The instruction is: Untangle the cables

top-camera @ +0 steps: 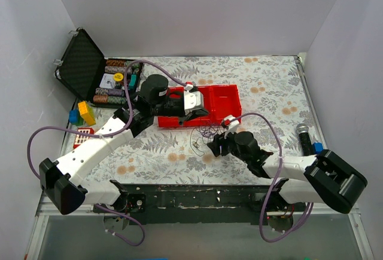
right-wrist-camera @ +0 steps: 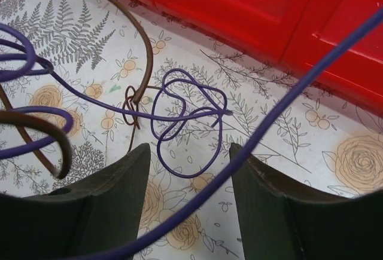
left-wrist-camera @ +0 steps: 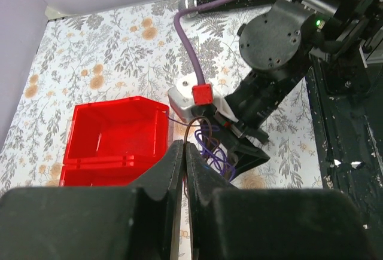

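Note:
The cables (top-camera: 206,131) are a small clump of thin purple and brown wires on the floral cloth, just in front of the red bin (top-camera: 224,101). My left gripper (top-camera: 197,115) reaches over the bin's front edge. In the left wrist view it (left-wrist-camera: 184,147) is shut on a brown wire (left-wrist-camera: 190,130) rising from the purple loops (left-wrist-camera: 216,155). My right gripper (top-camera: 214,144) is at the clump's right side. In the right wrist view it (right-wrist-camera: 188,149) is open and empty over a purple loop (right-wrist-camera: 185,119), with a brown wire (right-wrist-camera: 139,54) to the left. One purple strand (right-wrist-camera: 281,107) crosses in front of its fingers.
An open black case (top-camera: 84,67) with stacked chips (top-camera: 114,82) stands at the back left, with toy blocks (top-camera: 84,114) beside it. A black microphone (top-camera: 304,137) with a blue block (top-camera: 317,147) lies at the right. White walls enclose the table.

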Robot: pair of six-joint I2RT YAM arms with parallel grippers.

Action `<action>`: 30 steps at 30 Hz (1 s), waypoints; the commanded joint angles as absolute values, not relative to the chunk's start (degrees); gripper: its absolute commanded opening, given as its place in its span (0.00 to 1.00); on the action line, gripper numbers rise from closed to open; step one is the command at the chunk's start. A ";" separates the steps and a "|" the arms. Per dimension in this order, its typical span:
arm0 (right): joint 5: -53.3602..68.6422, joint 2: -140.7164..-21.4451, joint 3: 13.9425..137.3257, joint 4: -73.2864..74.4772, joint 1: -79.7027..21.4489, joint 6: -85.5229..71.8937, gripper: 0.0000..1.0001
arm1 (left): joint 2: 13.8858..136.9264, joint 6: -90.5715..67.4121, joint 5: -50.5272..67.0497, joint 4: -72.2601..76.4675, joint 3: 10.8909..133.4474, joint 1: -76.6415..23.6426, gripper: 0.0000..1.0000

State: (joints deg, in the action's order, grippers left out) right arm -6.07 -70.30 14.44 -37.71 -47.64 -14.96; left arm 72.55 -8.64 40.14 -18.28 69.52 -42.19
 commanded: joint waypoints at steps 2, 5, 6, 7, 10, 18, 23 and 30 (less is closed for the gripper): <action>-5.01 -75.05 17.49 -49.56 -47.64 -13.45 0.52 | 71.28 -10.63 41.75 -20.21 73.82 -42.45 0.03; -4.40 -75.59 17.23 -52.02 -47.64 -13.62 0.41 | 70.93 -10.81 41.92 -21.00 74.79 -42.45 0.03; -4.13 -75.50 17.23 -52.29 -47.64 -13.71 0.41 | 70.84 -10.81 42.01 -21.27 74.97 -42.45 0.03; -3.61 -75.15 17.31 -52.38 -47.64 -13.80 0.40 | 70.58 -10.72 42.01 -21.36 75.06 -42.45 0.02; -2.38 -74.18 16.88 -52.82 -47.64 -14.94 0.31 | 69.96 -10.55 41.66 -21.53 75.06 -42.45 0.02; -5.08 -72.96 16.18 -40.54 -47.64 -17.93 0.01 | 68.56 -9.50 35.61 -18.12 78.13 -42.45 0.01; -12.55 -67.08 13.54 -28.15 -47.64 -21.88 0.01 | 66.63 -8.01 29.28 -11.88 80.85 -42.54 0.00; -19.51 -56.70 11.78 -13.82 -47.72 -27.86 0.01 | 64.51 -2.21 23.21 -4.75 84.90 -42.45 0.00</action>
State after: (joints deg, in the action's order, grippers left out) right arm -13.63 -60.27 12.03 -23.14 -47.64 -23.57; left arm 67.00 -6.63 28.47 -11.14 81.14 -42.24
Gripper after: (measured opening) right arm 0.042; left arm 0.014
